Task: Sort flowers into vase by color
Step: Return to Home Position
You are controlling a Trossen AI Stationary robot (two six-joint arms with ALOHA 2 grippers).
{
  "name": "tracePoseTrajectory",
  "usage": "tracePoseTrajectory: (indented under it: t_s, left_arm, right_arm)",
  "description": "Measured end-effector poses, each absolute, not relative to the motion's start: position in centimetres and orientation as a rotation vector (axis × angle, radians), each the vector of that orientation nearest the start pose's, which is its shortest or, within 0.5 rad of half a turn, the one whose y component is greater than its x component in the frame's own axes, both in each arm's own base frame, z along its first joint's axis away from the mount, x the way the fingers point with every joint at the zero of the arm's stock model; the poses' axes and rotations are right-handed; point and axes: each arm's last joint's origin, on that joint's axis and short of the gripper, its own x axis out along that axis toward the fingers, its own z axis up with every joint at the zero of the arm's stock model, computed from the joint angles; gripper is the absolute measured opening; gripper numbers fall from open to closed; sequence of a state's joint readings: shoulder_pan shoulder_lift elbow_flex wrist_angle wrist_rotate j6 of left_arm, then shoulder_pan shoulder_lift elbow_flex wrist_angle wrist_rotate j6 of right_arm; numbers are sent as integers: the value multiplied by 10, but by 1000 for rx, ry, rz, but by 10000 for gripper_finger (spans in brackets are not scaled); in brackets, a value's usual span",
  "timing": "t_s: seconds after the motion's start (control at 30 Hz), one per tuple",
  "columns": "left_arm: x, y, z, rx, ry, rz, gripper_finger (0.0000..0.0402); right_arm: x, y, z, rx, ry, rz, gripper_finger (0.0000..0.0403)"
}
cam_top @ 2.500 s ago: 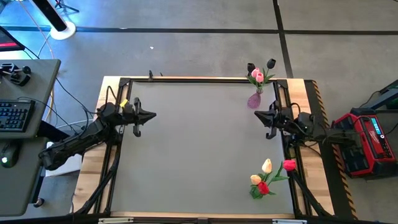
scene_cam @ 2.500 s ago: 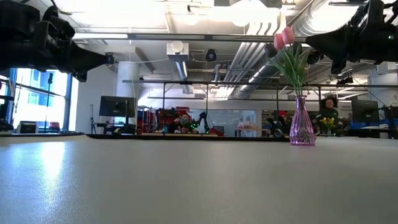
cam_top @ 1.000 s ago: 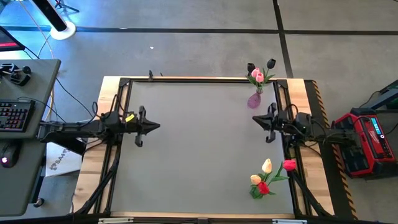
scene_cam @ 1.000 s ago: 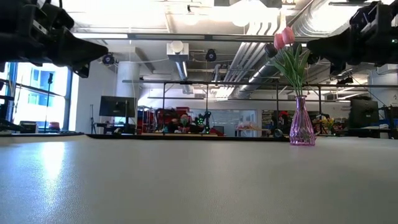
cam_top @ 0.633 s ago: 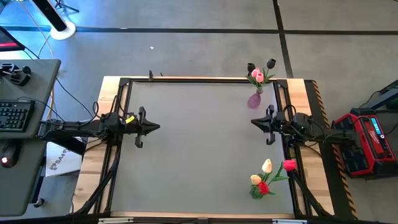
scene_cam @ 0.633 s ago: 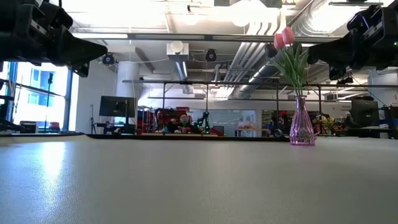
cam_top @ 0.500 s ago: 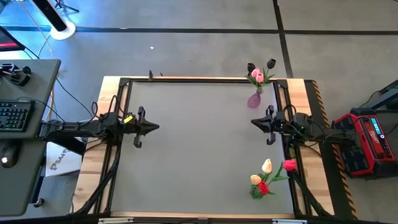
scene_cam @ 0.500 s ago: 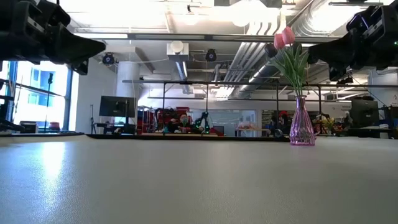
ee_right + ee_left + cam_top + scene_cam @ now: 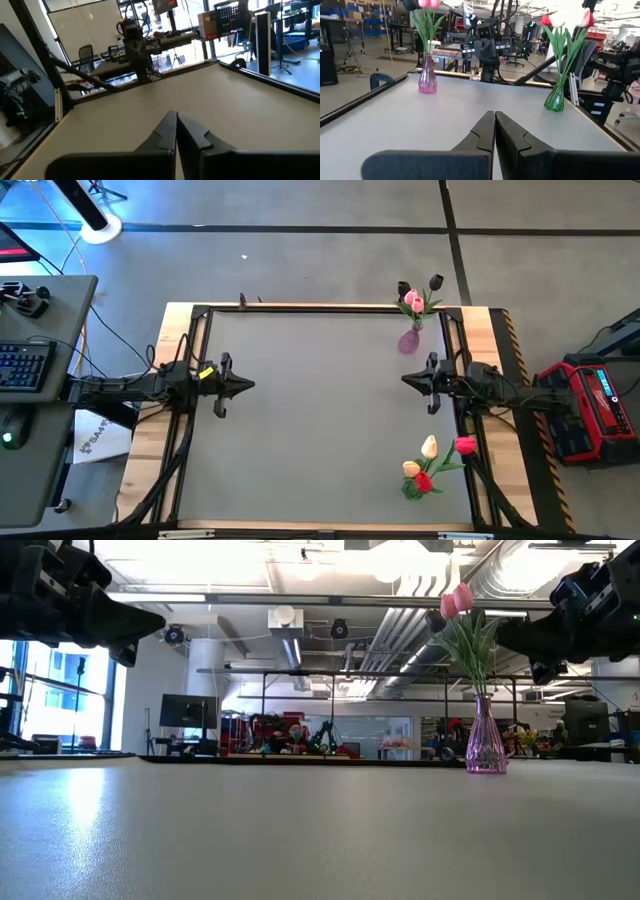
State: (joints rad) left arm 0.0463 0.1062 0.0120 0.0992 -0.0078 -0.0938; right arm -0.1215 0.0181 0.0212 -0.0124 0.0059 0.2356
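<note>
A pink glass vase (image 9: 408, 341) stands near the table's far right corner, holding pink tulips (image 9: 413, 301) and black tulips (image 9: 436, 281). It also shows in the low view as vase (image 9: 486, 745) and in the left wrist view as vase (image 9: 427, 76). A green vase (image 9: 554, 99) near the near right corner holds red and cream-yellow tulips (image 9: 430, 465). My left gripper (image 9: 248, 385) hovers shut over the table's left side. My right gripper (image 9: 404, 380) hovers shut at the right side, between the two vases. Both touch nothing.
The grey table top (image 9: 320, 430) lies bare between the two arms. A dark frame rail (image 9: 320, 307) runs along the edges. A desk with a keyboard (image 9: 25, 365) stands left of the table, a red case (image 9: 590, 405) to its right.
My right gripper has sunk a little and edged toward the table's near edge, staying shut. The vases and flowers have stayed where they were.
</note>
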Motion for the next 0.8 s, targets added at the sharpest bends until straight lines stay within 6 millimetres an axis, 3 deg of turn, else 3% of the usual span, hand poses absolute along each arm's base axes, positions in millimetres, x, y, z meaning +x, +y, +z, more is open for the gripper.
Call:
tracePoseTrajectory:
  t_s: [0.8]
  left_arm:
    - [97,2,174,-93,-80,24,0]
  right_arm:
    - [96,-8,169,235,-24,-91,0]
